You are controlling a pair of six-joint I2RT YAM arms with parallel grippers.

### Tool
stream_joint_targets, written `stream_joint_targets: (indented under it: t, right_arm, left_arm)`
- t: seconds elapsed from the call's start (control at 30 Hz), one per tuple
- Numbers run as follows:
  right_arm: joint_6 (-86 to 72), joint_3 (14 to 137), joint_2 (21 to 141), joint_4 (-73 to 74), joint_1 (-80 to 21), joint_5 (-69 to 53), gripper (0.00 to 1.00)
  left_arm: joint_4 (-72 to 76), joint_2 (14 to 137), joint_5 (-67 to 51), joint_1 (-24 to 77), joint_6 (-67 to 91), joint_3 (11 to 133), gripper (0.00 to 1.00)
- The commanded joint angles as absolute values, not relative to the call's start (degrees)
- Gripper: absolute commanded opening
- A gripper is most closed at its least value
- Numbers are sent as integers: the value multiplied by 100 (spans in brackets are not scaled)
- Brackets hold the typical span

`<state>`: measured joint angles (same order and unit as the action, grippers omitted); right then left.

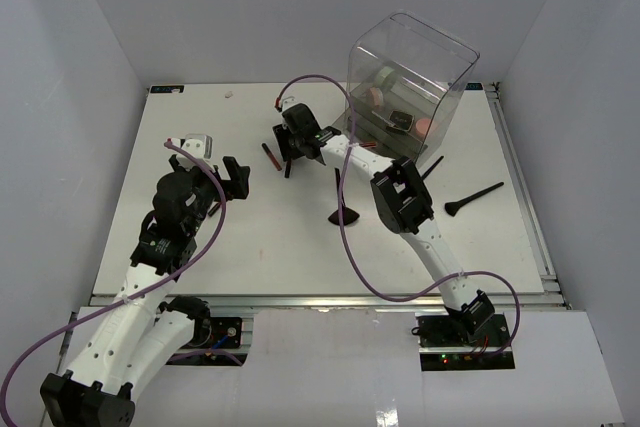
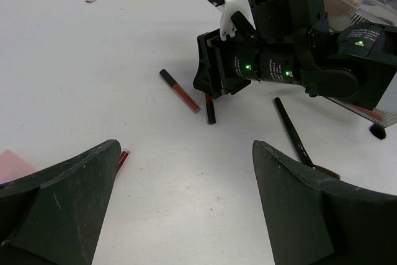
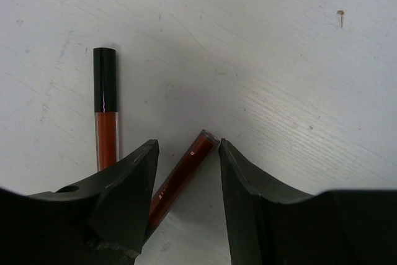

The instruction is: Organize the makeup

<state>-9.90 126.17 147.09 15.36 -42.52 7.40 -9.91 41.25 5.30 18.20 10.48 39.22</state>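
the right gripper is down at the white table, a little left of the middle. its two dark fingers are spread, with a dark-red stick lying tilted between them. there is a clear gap on the stick's right side. its lower end slips behind the left finger, so i cannot tell whether that finger touches it. just beside it, to the left in the wrist view, lies a second stick with a black cap, apart from the fingers.

the left gripper hangs nearer the front left, facing the right one, its fingers wide apart with nothing between them. by one of them a bit of a third red stick peeps out. a pale pink patch shows at the edge of that view, and i cannot tell what it is.

at the back right stands the clear box. inside it i can make out a small black compact and a couple of pink things. in front of the box a thin black brush lies on the table. farther right there is a thicker brush. near the middle, beside the right arm, is the fan brush.
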Motion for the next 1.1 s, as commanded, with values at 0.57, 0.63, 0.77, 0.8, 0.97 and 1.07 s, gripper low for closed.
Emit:
stream_joint_targets:
  t: [0.57, 0.63, 0.77, 0.8, 0.97, 1.07]
  right_arm:
    - [-561, 10772, 13525, 1731, -4313, 574, 47]
    - [-537, 10750, 13509, 1731, -4307, 547, 47]
    - [-441, 10751, 13488, 1739, -4307, 497, 51]
    - [-395, 10764, 13468, 1733, -4307, 470, 55]
    - [-82, 10814, 13145, 1731, -4307, 338, 64]
    - [308, 10796, 12644, 1731, -4307, 250, 66]
  left_arm:
    - [-958, 4179, 404, 1819, 1020, 3955, 98]
    - [-966, 4200, 412, 1819, 1020, 3955, 98]
    - [-966, 4212, 413, 1811, 1020, 3955, 98]
    - [-959, 4225, 413, 1811, 1020, 3955, 98]
    - [-961, 4245, 416, 1814, 1020, 3955, 98]
    - [-958, 4238, 404, 1811, 1028, 3955, 98]
